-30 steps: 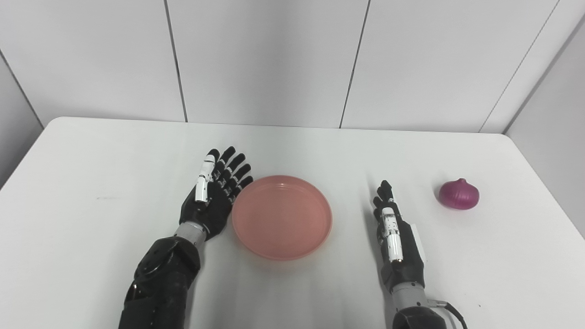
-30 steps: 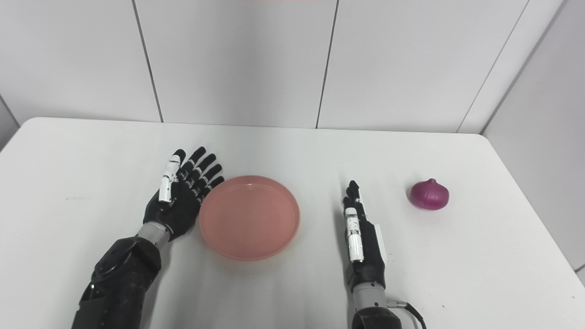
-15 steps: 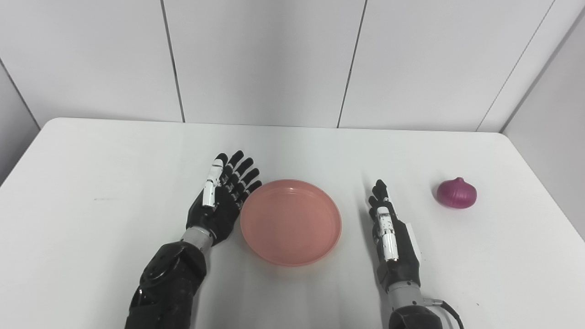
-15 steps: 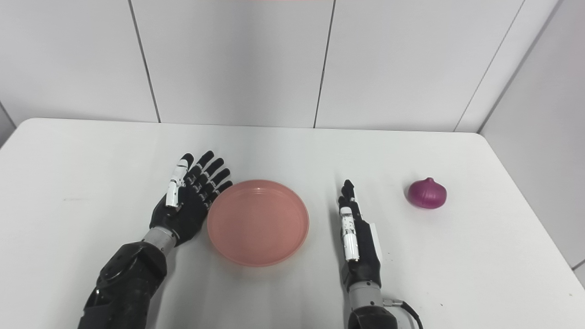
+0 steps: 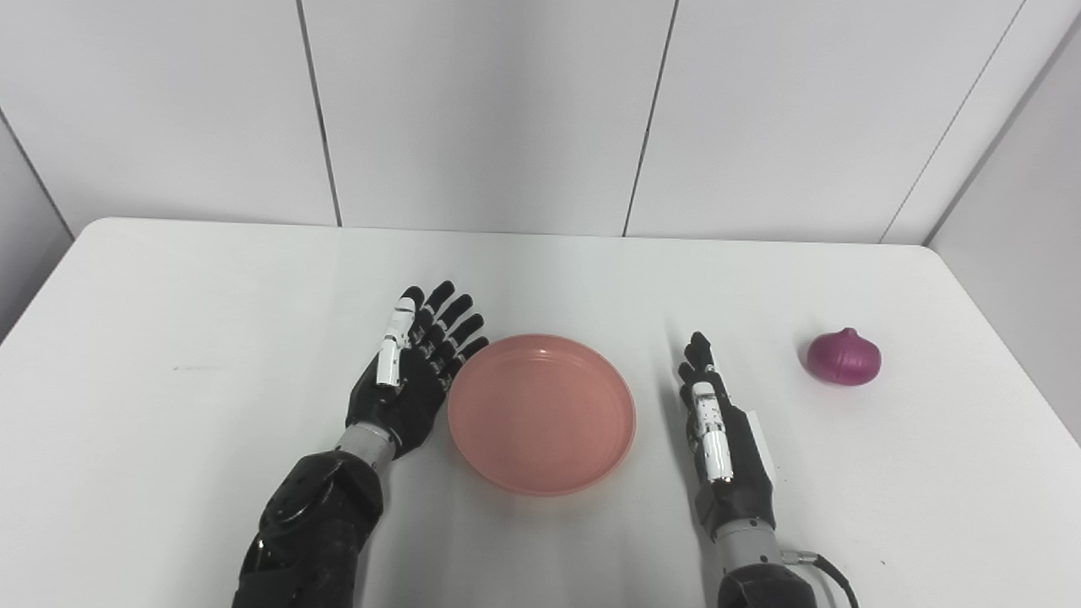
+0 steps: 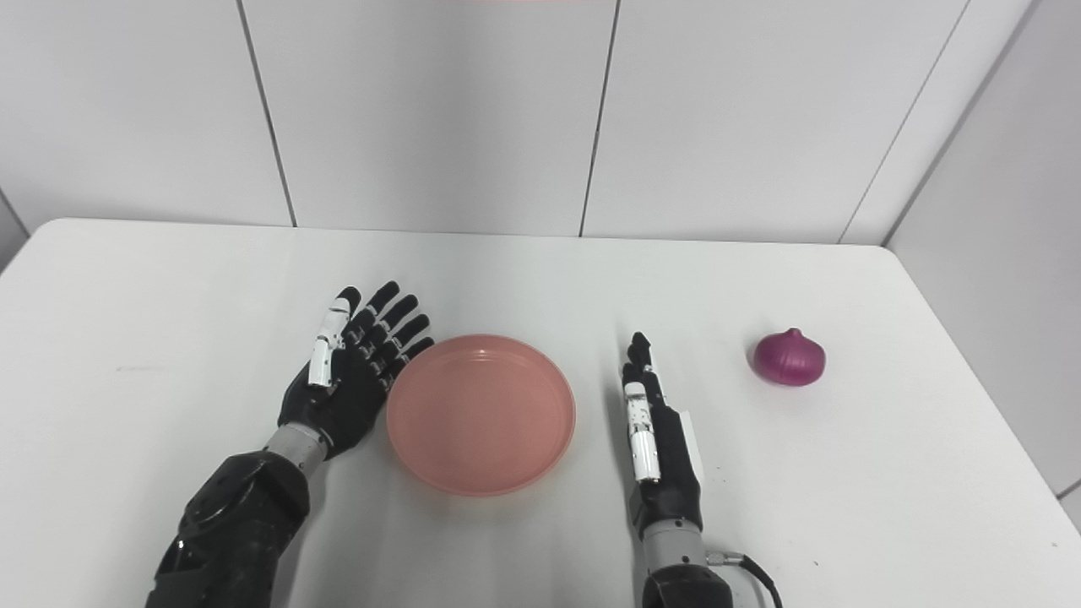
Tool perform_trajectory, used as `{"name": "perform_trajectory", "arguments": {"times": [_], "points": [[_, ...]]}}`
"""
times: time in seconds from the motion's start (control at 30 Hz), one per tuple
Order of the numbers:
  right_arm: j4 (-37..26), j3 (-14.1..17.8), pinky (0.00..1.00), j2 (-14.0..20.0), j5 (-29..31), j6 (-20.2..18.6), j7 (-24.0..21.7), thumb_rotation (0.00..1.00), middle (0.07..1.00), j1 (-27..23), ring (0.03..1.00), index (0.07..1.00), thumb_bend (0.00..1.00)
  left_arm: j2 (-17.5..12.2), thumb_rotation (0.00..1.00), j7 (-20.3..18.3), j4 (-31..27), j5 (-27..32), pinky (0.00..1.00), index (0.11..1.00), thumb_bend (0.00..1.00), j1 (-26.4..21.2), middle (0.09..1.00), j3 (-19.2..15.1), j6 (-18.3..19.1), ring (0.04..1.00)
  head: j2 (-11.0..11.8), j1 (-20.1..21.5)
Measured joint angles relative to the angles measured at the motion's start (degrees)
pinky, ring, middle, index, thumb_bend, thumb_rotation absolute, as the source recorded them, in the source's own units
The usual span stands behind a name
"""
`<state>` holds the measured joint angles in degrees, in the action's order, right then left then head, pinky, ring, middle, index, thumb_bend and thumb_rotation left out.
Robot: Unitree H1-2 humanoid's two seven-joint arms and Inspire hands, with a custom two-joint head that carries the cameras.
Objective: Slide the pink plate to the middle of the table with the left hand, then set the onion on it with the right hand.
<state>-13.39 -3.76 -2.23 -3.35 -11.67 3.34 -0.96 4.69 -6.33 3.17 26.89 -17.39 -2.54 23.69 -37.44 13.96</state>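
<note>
Beside the pink plate (image 5: 541,413), left hand (image 5: 411,374) splayed; right hand (image 5: 719,435) edge-on, unclear.

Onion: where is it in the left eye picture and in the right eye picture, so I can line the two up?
Left eye view: the onion lies at the right on the table, right of the right hand.
Right eye view: the onion sits at the right, a little nearer the picture's centre.
Shared landmark: the pink plate, between the right hand and the left hand, is empty.
</note>
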Motion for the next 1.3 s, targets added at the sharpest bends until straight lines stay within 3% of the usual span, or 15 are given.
{"name": "perform_trajectory", "arguments": {"times": [0.13, 0.23, 0.43, 0.53, 0.7, 0.97, 1.1, 1.2, 1.3], "points": [[-3.8, -0.5, 1.0, 0.7, -4.4, -2.0, 0.0, 1.0, 0.98, 0.0, 0.969, 0.995, 0.33, 0.0, 1.0, -0.4, -0.1, 0.0, 0.94, 0.955, 0.44, 0.2, 0.968, 0.2, 0.0, 0.96, 0.0, 0.8], [-7.5, 0.0, 0.96, 2.4, -6.6, -4.2, -0.4, 1.0, 0.975, -1.0, 0.958, 0.982, 0.36, 0.0, 1.0, -0.8, -0.2, 0.0, 0.94, 0.962, 0.43, 0.4, 0.974, 0.1, 0.0, 0.965, 0.4, 2.0], [-13.7, 0.4, 0.99, 7.1, -12.9, -11.3, -1.8, 0.93, 0.961, -4.3, 0.99, 0.964, 0.44, -0.1, 1.0, -1.7, -0.1, 0.2, 0.92, 0.956, 0.43, 0.6, 0.963, -0.1, -0.2, 0.956, 1.1, 3.8], [-15.5, -0.2, 0.88, 9.0, -17.3, -14.0, -2.9, 0.85, 0.953, -5.5, 0.943, 0.958, 0.44, -0.1, 1.0, -2.3, 0.1, 0.2, 0.92, 0.95, 0.43, 0.8, 0.956, -0.1, -0.6, 0.949, 1.4, 4.2], [-16.1, 0.0, 0.84, 12.5, -21.6, -14.2, -4.8, 0.78, 0.96, -6.6, 0.918, 0.971, 0.59, -0.1, 1.0, -3.3, 0.7, 0.5, 0.95, 0.959, 0.43, 0.9, 0.966, -0.7, -1.0, 0.958, 1.8, 6.2], [-16.1, 2.4, 0.82, 17.7, -27.0, -14.2, -5.4, 0.75, 0.937, -8.9, 0.895, 0.976, 0.83, -0.9, 1.0, -6.0, 2.0, 1.2, 0.99, 0.97, 0.43, 0.9, 0.985, -1.8, -2.2, 0.976, 1.9, 9.2], [-15.1, 4.1, 0.84, 20.6, -29.0, -14.4, -6.6, 0.63, 0.935, -9.9, 0.91, 0.971, 0.93, -1.4, 1.0, -7.3, 3.1, 1.8, 0.99, 0.973, 0.44, 0.7, 0.984, -2.1, -2.8, 0.977, 2.1, 10.3], [-15.1, 5.2, 0.77, 22.3, -31.9, -14.9, -7.6, 0.51, 0.923, -10.7, 0.881, 0.959, 0.96, -1.8, 1.0, -7.5, 3.7, 1.8, 0.98, 0.958, 0.44, 0.3, 0.972, -2.2, -3.0, 0.966, 2.3, 11.7], [-15.0, 5.5, 0.76, 23.2, -35.3, -14.9, -7.6, 0.46, 0.928, -11.1, 0.881, 0.957, 0.98, -1.9, 1.0, -7.6, 3.9, 1.8, 0.97, 0.956, 0.44, 0.1, 0.97, -2.3, -3.0, 0.963, 2.3, 12.0]]}}
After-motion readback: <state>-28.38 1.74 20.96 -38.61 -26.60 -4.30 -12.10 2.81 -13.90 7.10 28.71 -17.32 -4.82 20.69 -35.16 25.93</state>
